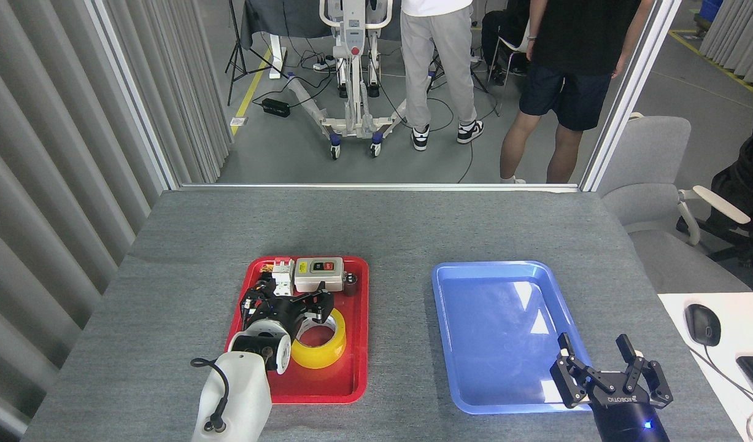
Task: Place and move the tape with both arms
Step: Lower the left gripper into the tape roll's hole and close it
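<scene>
The tape (pixel 320 344) lay in the red tray (pixel 358 325), its left side hidden by the left gripper (pixel 290 305), whose jaws I could not judge. The right gripper (pixel 609 383) hovered open over the blue tray (pixel 474 294).

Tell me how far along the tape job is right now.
Early. Nothing is placed yet: the tape lies in the red tray and the blue tray holds nothing. In hand: the left gripper is still above the roll, coming down. Left: grasp, lift, transfer. The right gripper waits open by the blue tray.
</scene>
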Robot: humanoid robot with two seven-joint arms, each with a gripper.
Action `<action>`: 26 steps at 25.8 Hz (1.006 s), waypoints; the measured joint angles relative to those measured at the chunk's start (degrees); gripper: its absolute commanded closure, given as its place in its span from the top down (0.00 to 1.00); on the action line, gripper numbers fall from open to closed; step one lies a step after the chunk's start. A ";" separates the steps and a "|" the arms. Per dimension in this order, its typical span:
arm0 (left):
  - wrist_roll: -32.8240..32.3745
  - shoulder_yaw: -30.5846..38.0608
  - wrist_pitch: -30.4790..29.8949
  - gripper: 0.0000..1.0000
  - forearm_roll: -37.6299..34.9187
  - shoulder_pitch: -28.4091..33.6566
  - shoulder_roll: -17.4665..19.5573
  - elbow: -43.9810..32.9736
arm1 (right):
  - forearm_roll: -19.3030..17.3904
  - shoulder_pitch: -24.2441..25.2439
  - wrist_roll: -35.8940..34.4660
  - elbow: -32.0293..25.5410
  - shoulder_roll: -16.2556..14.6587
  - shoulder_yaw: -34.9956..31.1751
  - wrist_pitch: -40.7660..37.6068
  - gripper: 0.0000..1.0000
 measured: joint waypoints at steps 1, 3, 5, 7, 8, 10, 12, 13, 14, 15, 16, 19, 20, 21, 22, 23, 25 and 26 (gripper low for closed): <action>-3.61 0.17 -0.32 1.00 0.00 -0.80 0.13 -0.45 | 0.00 0.01 -0.06 0.00 0.00 0.00 0.00 1.00; -10.88 0.59 -0.74 1.00 0.00 -1.96 0.56 -0.90 | -0.01 0.00 -0.10 0.00 0.00 0.00 0.00 1.00; -17.01 1.07 -0.94 1.00 0.03 -3.58 1.08 -0.94 | -0.01 0.01 -0.01 0.00 0.00 0.00 0.00 1.00; -21.37 1.50 -1.15 1.00 0.07 -4.48 1.40 -0.36 | -0.02 0.04 0.18 0.00 0.00 0.00 0.00 1.00; -22.68 1.74 -1.24 1.00 0.09 -4.92 1.57 -0.07 | -0.03 0.05 0.23 0.00 0.00 0.00 0.00 1.00; -24.36 2.20 -1.24 1.00 0.13 -5.45 1.93 0.48 | -0.06 0.08 0.27 0.00 0.00 0.00 0.00 1.00; -25.78 2.54 -1.37 1.00 0.16 -5.73 2.13 0.67 | -0.08 0.12 0.28 0.00 0.00 0.00 0.02 1.00; -26.50 2.71 -1.40 1.00 0.18 -5.84 2.21 0.69 | -0.09 0.14 0.28 0.00 0.00 0.00 0.04 1.00; -27.75 2.86 -1.41 1.00 0.22 -5.81 2.23 0.72 | -0.11 0.15 0.29 0.00 0.00 0.00 0.06 1.00; -29.14 2.96 -1.42 1.00 0.31 -5.81 2.21 0.68 | -0.13 0.16 0.29 0.00 0.00 0.00 0.06 1.00; -30.56 3.05 -1.44 1.00 0.52 -5.87 2.15 0.59 | -0.14 0.17 0.28 0.00 0.00 0.00 0.06 1.00; -33.77 3.20 -1.53 1.00 2.18 -5.87 1.93 0.42 | -0.17 0.18 0.29 0.00 0.00 0.04 0.07 1.00; -34.33 3.23 -1.60 1.00 3.01 -5.87 1.88 0.39 | -0.17 0.18 0.28 0.00 0.00 0.05 0.07 1.00; -34.71 3.25 -1.65 1.00 3.80 -5.86 1.79 0.36 | -0.17 0.18 0.29 0.00 0.01 0.05 0.07 1.00; -34.97 3.27 -1.77 1.00 4.67 -5.87 1.72 0.34 | -0.18 0.18 0.28 0.00 0.01 0.05 0.07 1.00; -35.15 3.28 -1.92 1.00 5.20 -5.87 1.67 0.36 | -0.18 0.18 0.28 0.00 0.01 0.05 0.07 1.00; -35.35 3.28 -2.28 1.00 5.97 -5.87 1.49 0.44 | -0.18 0.18 0.29 0.00 0.01 0.05 0.07 1.00; -35.40 3.29 -2.39 1.00 6.18 -5.87 1.45 0.62 | -0.18 0.18 0.28 0.00 0.02 0.04 0.07 1.00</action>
